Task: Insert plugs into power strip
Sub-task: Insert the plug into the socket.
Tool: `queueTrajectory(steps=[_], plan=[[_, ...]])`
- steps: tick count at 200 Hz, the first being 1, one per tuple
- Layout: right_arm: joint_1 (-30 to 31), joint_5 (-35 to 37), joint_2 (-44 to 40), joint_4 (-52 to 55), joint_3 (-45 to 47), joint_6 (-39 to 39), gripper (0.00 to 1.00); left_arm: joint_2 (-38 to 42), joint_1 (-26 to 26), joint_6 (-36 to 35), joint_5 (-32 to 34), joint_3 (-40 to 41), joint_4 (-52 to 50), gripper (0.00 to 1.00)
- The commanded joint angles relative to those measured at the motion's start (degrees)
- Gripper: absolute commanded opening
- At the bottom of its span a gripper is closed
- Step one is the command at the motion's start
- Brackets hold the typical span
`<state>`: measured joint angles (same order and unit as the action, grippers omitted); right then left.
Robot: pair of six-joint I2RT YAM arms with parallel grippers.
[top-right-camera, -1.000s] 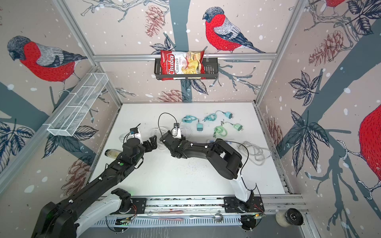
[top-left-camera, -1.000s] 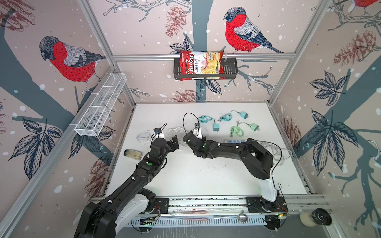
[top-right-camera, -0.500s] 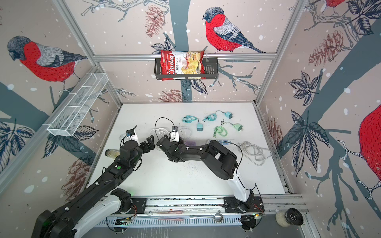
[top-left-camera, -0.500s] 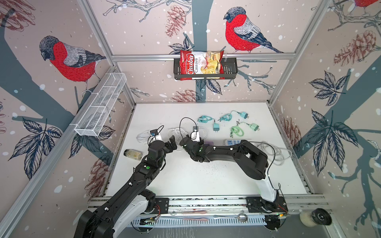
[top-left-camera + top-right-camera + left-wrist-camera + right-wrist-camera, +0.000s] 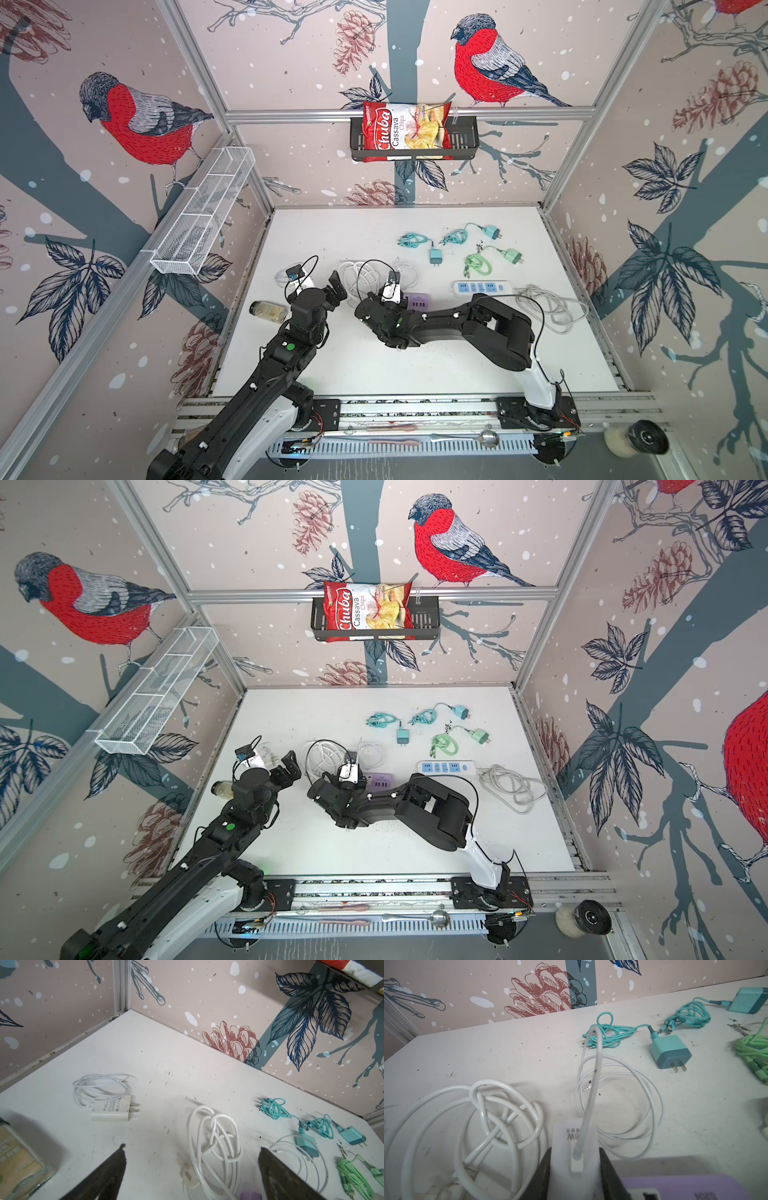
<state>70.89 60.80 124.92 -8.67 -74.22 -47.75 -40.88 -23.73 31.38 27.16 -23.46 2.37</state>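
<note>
While the right tool [image 5: 576,1164] grips a plug [image 5: 564,1138], bag [image 5: 405,131] reads "Chuba".

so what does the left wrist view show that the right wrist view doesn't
Only the left wrist view: a loose white plug lying flat on the table, a glass jar at the frame's edge, and the left gripper open and empty.
Only the right wrist view: the right gripper shut on the held white plug.
Both: the thick white cord in a loose tangle, a teal plug with its prongs showing, and the green cable.
</note>
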Motion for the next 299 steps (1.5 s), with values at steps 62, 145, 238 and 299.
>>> queueTrajectory(steps=[62, 145, 238, 299], plan=[[2.2, -12.9, 7.5, 10.1, -2.5, 0.0, 0.00, 3.8, 0.3, 3.1, 5.8, -0.3, -5.0, 0.98], [-0.6, -16.8, 7.8, 4.3, 0.1, 2.0, 0.00, 4.9, 0.3, 3.9, 7.5, -0.5, -5.8, 0.98], [-0.9, -13.6, 15.5, -3.7, -8.0, 9.0, 0.00, 6.4, 0.3, 3.8, 10.0, -0.3, -6.7, 0.98], [-2.5, -12.3, 21.1, -5.3, -18.1, 12.2, 0.00, 5.8, 0.6, 5.3, 12.2, -1.4, -9.6, 0.98]])
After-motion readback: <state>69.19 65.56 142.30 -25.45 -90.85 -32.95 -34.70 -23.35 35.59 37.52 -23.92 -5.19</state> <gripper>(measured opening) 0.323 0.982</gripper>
